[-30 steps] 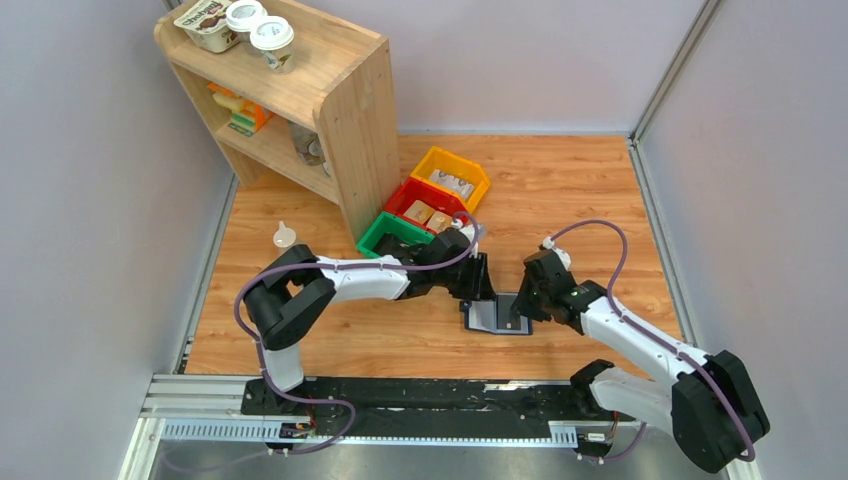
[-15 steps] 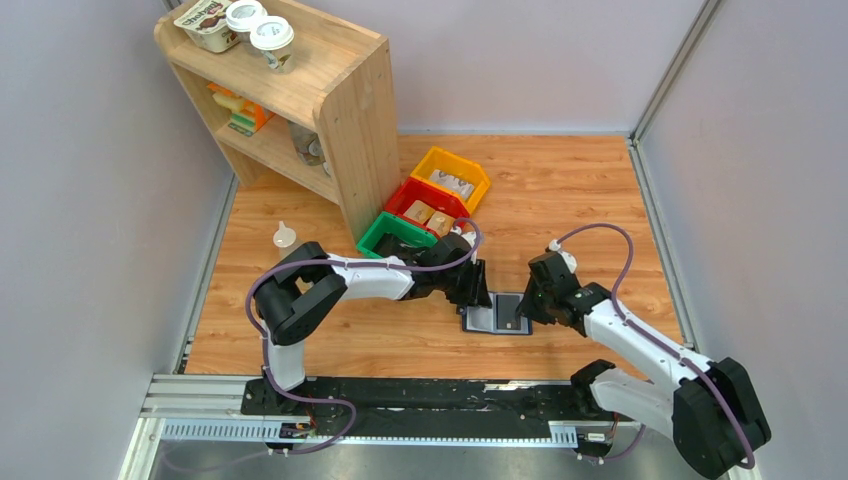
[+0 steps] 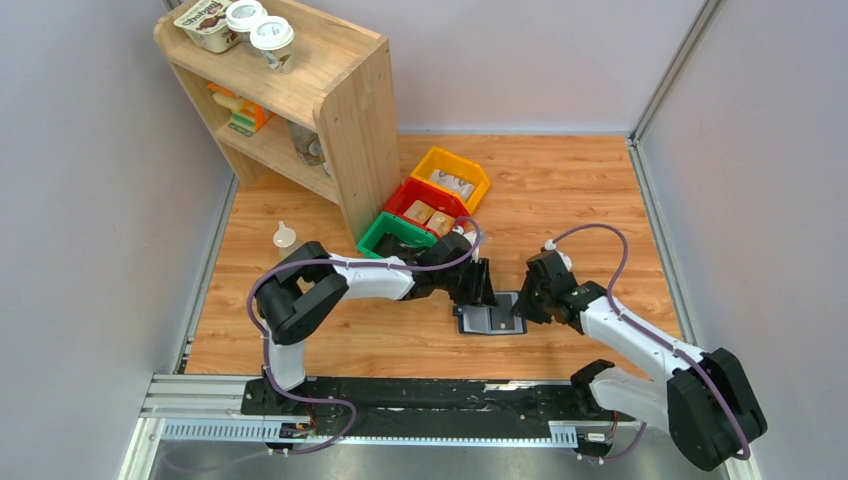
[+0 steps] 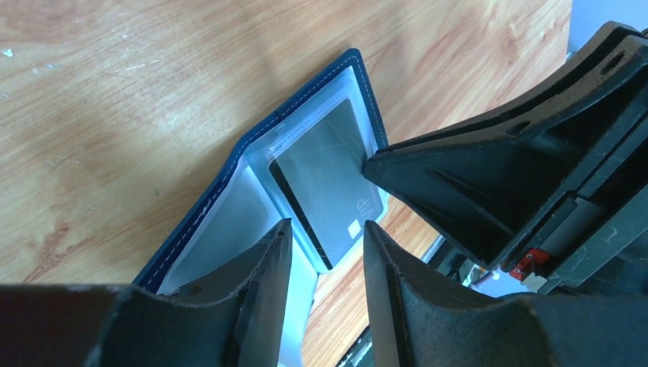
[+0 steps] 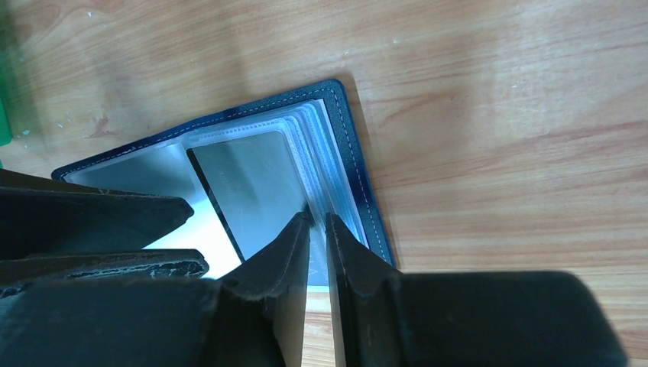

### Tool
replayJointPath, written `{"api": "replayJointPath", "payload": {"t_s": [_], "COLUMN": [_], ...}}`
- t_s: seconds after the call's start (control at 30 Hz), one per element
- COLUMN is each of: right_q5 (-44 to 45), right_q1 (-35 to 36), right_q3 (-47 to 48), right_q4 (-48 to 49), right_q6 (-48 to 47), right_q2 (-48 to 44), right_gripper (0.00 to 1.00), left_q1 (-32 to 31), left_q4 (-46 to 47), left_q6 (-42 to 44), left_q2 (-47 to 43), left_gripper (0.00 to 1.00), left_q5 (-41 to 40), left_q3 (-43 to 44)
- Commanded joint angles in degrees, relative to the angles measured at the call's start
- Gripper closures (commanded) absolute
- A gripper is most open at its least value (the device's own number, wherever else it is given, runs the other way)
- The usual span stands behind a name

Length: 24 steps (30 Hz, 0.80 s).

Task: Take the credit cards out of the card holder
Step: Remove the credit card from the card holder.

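Note:
The card holder (image 3: 485, 322) lies open on the wooden table between my two grippers, navy rim up and clear sleeves fanned. A dark grey credit card (image 4: 328, 180) marked VIP sits in a sleeve; it also shows in the right wrist view (image 5: 256, 183). My left gripper (image 4: 328, 237) is open just above the card's lower corner and holds nothing. My right gripper (image 5: 319, 218) is nearly closed, its tips pinching the edge of the sleeve stack at the holder's right side (image 5: 355, 160). From above, the left gripper (image 3: 482, 297) and right gripper (image 3: 522, 305) almost meet.
Green (image 3: 392, 235), red (image 3: 425, 205) and yellow (image 3: 455, 175) bins stand behind the left arm, beside a wooden shelf (image 3: 340, 110) holding cups. A small white object (image 3: 285, 236) lies at the far left. Grey walls close in both sides.
The left gripper has opened slightly and settled over the holder's left half. The holder has slid a little to the left. The right gripper stays at its right edge.

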Motion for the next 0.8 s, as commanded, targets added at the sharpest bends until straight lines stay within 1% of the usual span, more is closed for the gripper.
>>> {"api": "replayJointPath", "payload": {"t_s": [0.0,0.17,0.27,0.4,0.5,0.77], "right_q5": [-0.7,-1.1,-1.1,-1.3,-1.3,-1.3], "right_q1": [-0.2,-0.2,-0.1,-0.1,-0.1,-0.2], "right_q3": [-0.1,0.0,0.1,0.1,0.0,-0.5], "right_q4": [1.0,1.1,1.0,1.1,1.2,1.3], "right_q6": [-0.1,-0.2,-0.2,0.0,0.4,1.2], "right_q2": [0.9,1.1,1.0,1.0,1.0,0.0], "right_gripper": [0.81,0.81,0.82,0.82,0.83,0.83], "left_q1": [0.0,0.8,1.4,1.9,1.9,2.4], "left_q4": [1.1,0.8,3.6,9.9,12.0,22.1], "left_q6": [-1.9,-3.5,-5.0,-7.9,-8.9,-14.2], "left_q2": [1.3,2.4,3.3,2.5,1.3,-0.6], "left_gripper": [0.52,0.49,0.49,0.55,0.56,0.62], "left_q5": [0.4,-0.6,1.3,3.3,3.4,3.9], "left_q3": [0.4,-0.7,-1.8,-4.1,-4.9,-7.7]}}
